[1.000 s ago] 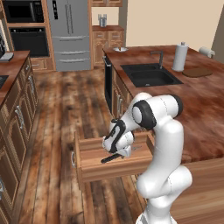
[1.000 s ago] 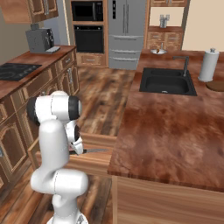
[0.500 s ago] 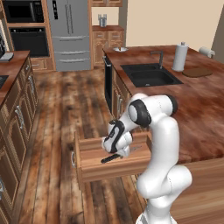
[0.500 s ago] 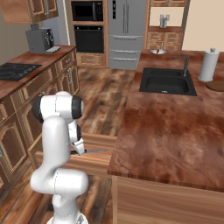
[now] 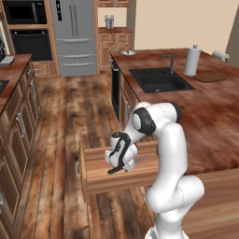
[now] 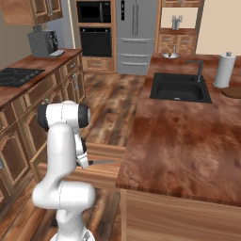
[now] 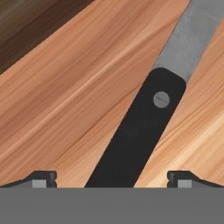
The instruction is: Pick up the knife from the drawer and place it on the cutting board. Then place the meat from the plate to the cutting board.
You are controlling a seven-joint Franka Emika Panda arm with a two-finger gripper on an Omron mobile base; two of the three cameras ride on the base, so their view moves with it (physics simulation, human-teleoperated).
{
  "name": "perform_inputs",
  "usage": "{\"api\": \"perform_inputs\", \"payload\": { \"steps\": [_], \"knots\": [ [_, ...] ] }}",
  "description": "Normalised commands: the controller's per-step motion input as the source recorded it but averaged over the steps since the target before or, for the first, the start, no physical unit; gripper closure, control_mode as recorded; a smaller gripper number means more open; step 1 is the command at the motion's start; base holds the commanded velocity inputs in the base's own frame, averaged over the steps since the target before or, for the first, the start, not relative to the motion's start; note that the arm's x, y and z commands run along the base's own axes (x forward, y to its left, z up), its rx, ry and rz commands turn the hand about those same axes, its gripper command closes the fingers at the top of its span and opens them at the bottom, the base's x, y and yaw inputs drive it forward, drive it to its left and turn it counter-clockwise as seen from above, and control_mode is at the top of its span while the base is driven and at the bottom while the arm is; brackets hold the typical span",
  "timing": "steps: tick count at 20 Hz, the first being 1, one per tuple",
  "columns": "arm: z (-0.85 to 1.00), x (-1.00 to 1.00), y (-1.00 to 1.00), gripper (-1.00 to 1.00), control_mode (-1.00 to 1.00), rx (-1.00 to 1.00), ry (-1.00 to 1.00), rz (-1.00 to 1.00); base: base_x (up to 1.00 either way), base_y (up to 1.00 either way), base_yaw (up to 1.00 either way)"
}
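Meanwhile, the arm has sunk a little lower into the open drawer (image 5: 119, 179) since a second ago. The gripper (image 7: 112, 178) stands fully spread, its fingertips (image 7: 42, 178) straddling the knife (image 7: 144, 124) handle without touching it; the knife lies flat on the drawer floor.

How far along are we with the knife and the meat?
Done: the drawer stands open and the gripper is lowered into it. In hand: the jaws are open on either side of the knife handle, which lies flat on the drawer floor, not yet gripped. Left: close, lift, carry it to the cutting board, then move the meat.
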Motion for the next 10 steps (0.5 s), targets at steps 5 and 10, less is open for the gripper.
{"api": "perform_inputs", "payload": {
  "steps": [5,10],
  "knots": [
    [-0.01,0.12,0.21,-1.00,-1.00,0.00,0.00,0.00,0.00,0.00,0.00],
    [-0.01,0.17,0.23,-1.00,-1.00,0.00,0.00,0.00,0.00,0.00,0.00]
  ]
}}
